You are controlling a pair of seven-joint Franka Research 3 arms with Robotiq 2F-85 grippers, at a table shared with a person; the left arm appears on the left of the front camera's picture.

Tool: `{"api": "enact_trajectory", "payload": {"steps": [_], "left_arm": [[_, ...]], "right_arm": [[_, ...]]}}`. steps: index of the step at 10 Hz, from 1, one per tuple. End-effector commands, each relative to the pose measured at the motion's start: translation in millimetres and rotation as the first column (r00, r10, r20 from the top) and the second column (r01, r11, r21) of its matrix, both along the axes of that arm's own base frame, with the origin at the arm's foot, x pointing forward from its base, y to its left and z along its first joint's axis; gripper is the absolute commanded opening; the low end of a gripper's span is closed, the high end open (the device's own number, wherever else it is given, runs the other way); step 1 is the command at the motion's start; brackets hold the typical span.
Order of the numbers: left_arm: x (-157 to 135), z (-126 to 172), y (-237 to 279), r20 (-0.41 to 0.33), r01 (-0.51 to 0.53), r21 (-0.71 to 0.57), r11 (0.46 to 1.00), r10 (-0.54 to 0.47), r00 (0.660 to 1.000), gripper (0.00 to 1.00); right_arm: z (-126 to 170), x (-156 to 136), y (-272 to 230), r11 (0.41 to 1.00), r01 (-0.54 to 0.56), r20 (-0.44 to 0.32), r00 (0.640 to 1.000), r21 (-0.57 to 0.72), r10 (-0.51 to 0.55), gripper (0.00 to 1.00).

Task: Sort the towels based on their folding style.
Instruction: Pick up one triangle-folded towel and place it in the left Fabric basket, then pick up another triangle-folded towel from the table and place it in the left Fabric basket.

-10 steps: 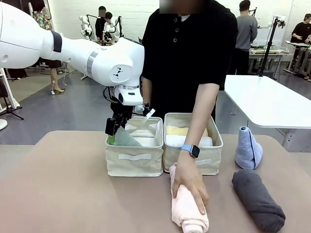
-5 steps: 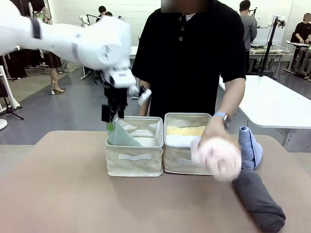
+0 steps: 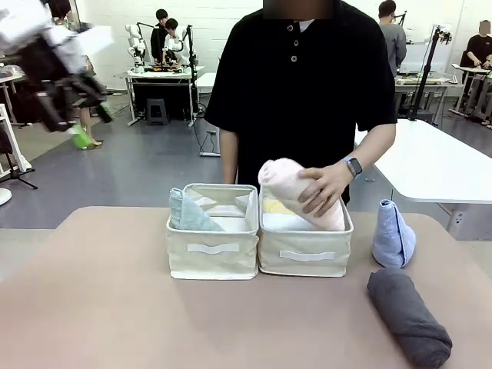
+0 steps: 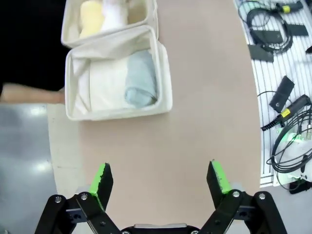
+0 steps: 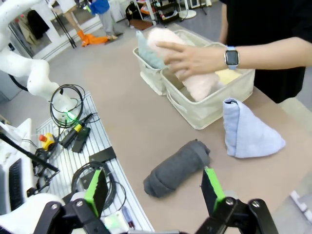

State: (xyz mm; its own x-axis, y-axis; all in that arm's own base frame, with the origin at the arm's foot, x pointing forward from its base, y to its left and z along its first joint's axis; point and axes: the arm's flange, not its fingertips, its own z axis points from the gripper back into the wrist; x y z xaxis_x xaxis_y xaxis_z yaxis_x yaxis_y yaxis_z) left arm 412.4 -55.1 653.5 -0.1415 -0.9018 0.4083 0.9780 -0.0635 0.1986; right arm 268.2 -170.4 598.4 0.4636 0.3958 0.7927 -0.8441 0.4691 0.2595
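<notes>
A person's hand (image 3: 327, 187) lowers the pink rolled towel (image 3: 290, 188) onto the right cream bin (image 3: 304, 257), where a yellow roll (image 3: 274, 207) lies. In the left bin (image 3: 213, 257) leans the pale grey-green cone towel (image 3: 188, 216). On the table to the right, the light blue cone (image 3: 393, 235) stands upright and the dark grey roll (image 3: 407, 317) lies nearer me. My left gripper (image 3: 88, 127), blurred, is high at the far left. From its wrist it stands open (image 4: 160, 178) and empty over bare table, the grey-green towel (image 4: 140, 85) beyond. My right gripper (image 5: 154, 189) is open, short of the dark grey roll (image 5: 178, 168).
The two bins stand side by side at the table's middle, right in front of the person. A white table (image 3: 430, 157) is behind on the right. Cables and a metal rack (image 5: 73, 146) lie beside the table's edge in the right wrist view.
My left gripper let go of the grey-green cone in the left bin, then rose and swung away to the far left. The person lifted the pink roll from the table onto the right bin.
</notes>
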Motion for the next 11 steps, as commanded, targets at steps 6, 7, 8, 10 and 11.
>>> {"api": "enact_trajectory", "payload": {"steps": [6, 7, 8, 10, 11], "left_arm": [[-16, -43, 51, -0.076, -0.106, -0.043, 0.993, 0.103, 0.992, 1.0], [-16, -43, 51, -0.076, -0.106, -0.043, 0.993, 0.103, 0.992, 1.0], [-16, -43, 51, -0.076, -0.106, -0.043, 0.993, 0.103, 0.992, 1.0], [-14, -44, 50, -0.078, -0.128, -0.012, 0.992, 0.127, 0.989, 1.0], [-3, -21, 88, -0.1, -0.179, -0.172, 0.969, 0.164, 0.981, 1.0]], "right_arm": [[0, 2, 2, 0.999, -0.01, 0.022, 1.0, 0.033, 0.009, 1.0], [0, 2, 2, 0.999, -0.01, 0.022, 1.0, 0.033, 0.009, 1.0], [0, 2, 2, 0.999, -0.01, 0.022, 1.0, 0.033, 0.009, 1.0], [0, 2, 2, 0.999, -0.01, 0.022, 1.0, 0.033, 0.009, 1.0], [0, 2, 2, 0.999, -0.01, 0.022, 1.0, 0.033, 0.009, 1.0]]}}
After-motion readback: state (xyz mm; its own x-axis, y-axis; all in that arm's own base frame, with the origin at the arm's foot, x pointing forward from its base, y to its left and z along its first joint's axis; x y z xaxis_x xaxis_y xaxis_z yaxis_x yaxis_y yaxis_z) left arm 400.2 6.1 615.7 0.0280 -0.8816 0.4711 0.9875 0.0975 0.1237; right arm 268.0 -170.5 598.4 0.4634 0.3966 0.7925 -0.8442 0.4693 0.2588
